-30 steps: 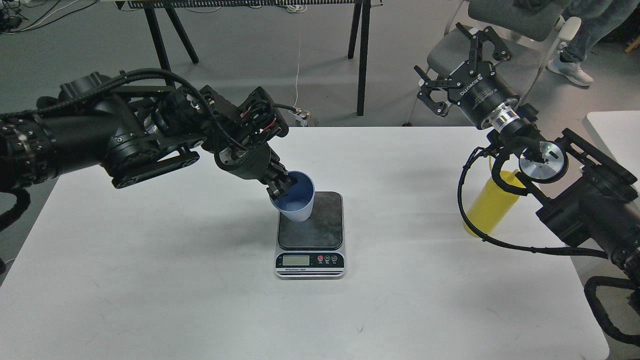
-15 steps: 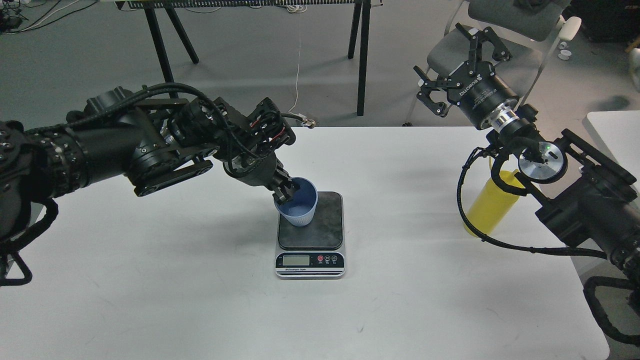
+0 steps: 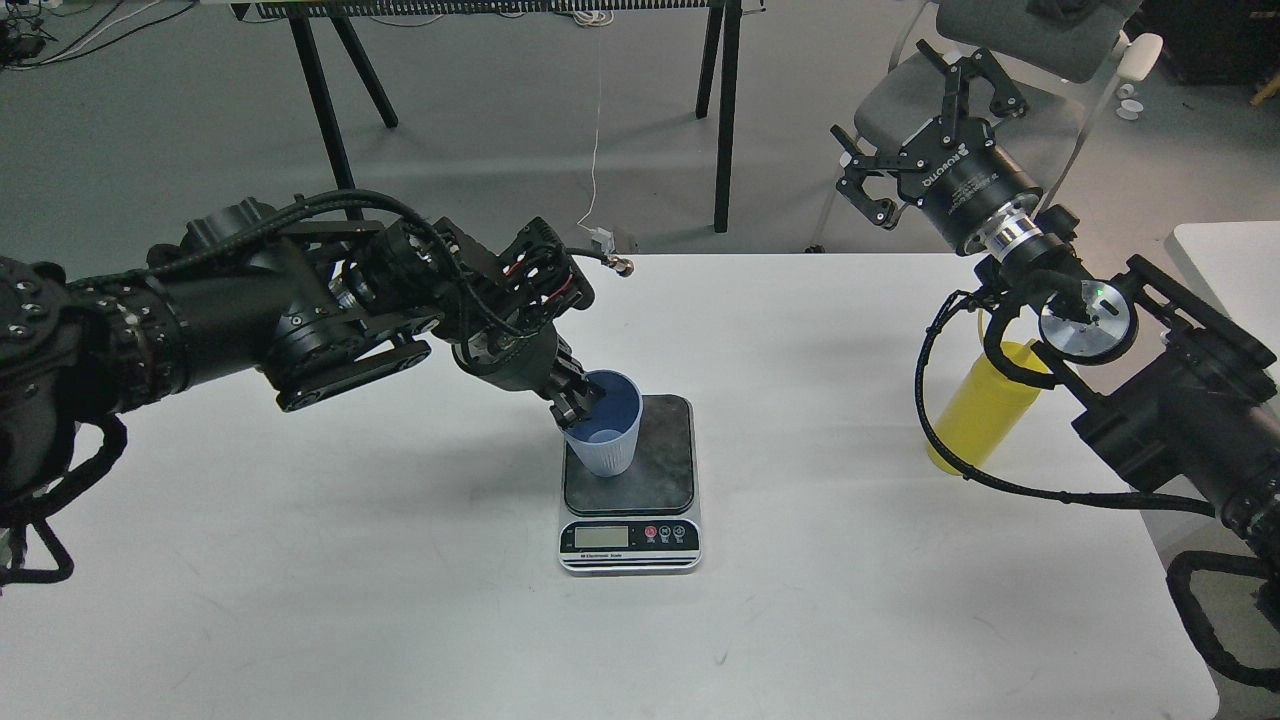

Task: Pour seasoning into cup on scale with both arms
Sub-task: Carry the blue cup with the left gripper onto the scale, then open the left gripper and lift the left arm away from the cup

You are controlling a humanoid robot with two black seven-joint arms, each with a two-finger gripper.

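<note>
Left gripper (image 3: 577, 400) pinches the cup (image 3: 605, 435) rim at centre frame, probably light and crushable; right gripper (image 3: 925, 135), upper right, hangs spread.

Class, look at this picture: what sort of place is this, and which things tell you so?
Probably a robotics lab or workshop: a plain white table on a grey floor, cables on that floor, trestle legs and an office chair behind.

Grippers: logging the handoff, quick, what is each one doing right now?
Left gripper: shut on the light-blue cup's rim, over the scale.
Right gripper: open, empty, raised off the table.
</note>
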